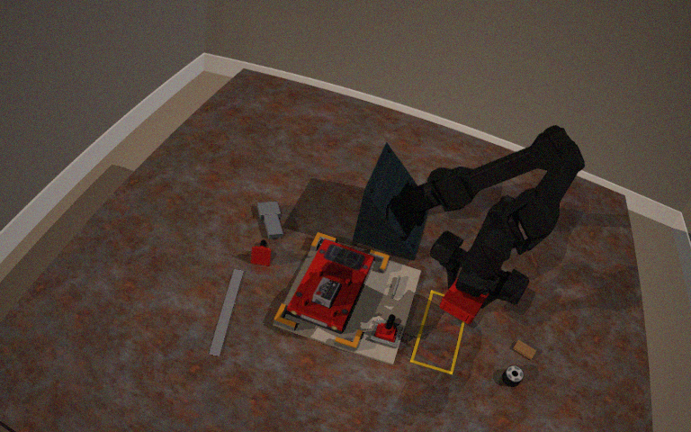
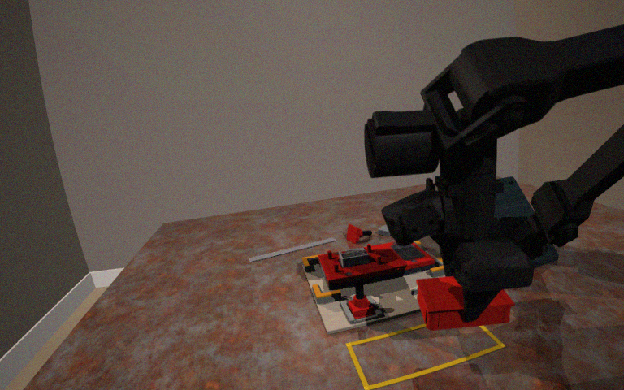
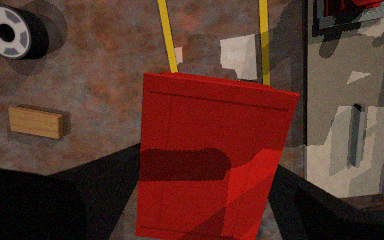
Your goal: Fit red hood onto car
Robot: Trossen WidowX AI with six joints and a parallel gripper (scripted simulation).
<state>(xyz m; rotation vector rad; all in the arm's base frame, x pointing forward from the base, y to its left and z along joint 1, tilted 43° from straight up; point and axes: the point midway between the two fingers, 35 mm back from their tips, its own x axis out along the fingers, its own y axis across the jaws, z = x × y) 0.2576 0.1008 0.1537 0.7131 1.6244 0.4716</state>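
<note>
The hood (image 1: 462,304) (image 2: 441,296) (image 3: 210,130), a red shell with a flat roof, is raised above the table near the yellow outline. My gripper (image 1: 473,291) (image 2: 466,298) (image 3: 205,159) is shut on it, with a finger on either side in the wrist view. The far finger is hidden in the exterior view. The red chassis (image 1: 306,300) (image 2: 386,270) sits in the jig, left of the hood in the top view. The grey engine block (image 1: 327,292) (image 2: 354,257) is on its deck, with short red pegs around it. The hood's corner holes are not visible.
The jig board (image 1: 408,277) (image 2: 331,322) has orange corner brackets and carries a red part with a black knob (image 1: 390,320). A yellow outline (image 1: 430,367) (image 2: 391,381), wooden block (image 1: 524,349) (image 3: 35,122), wheel (image 1: 513,374) (image 3: 14,32), grey strip (image 1: 227,313) and dark blue panel (image 1: 384,203) are around.
</note>
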